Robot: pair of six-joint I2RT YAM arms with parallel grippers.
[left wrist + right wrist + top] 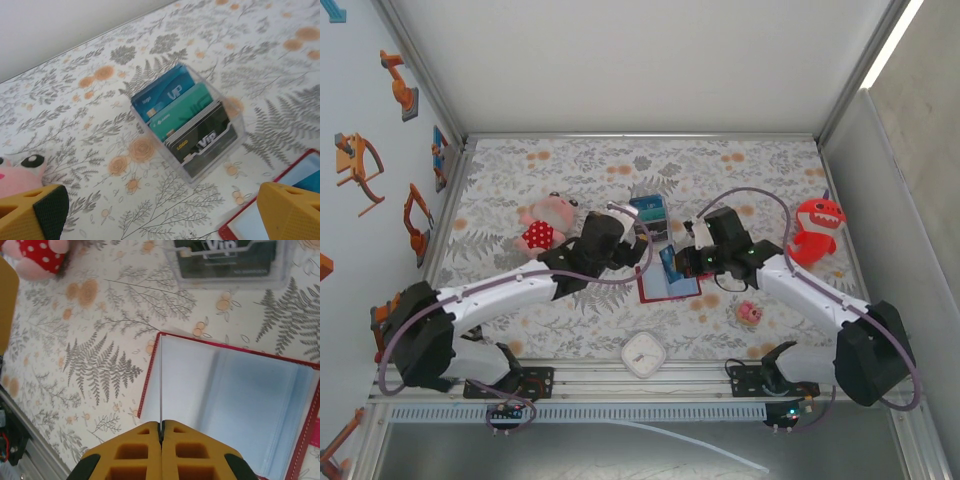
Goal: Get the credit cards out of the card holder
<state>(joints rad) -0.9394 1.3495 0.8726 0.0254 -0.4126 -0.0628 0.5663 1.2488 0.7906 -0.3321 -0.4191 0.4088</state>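
The card holder [655,293] lies open and flat on the flowered cloth, dark red at the rim with blue-grey pockets [240,405] inside; one red corner [235,231] reaches the left wrist view's lower right. My right gripper [161,424] is shut on a thin credit card [161,380], seen edge-on and standing upright over the holder's left half. From above, that card [670,266] looks teal-blue at the right gripper [678,263]. My left gripper [638,250] is open just beside the holder, its yellow fingers wide apart [162,215] with nothing between them.
A clear plastic box [235,130] of blue, green and black cards stands right behind the holder. A pink plush [545,225] lies to the left and a red toy monster [815,230] at the right. Near the front edge are a small pink figure [750,313] and a white clock [644,354].
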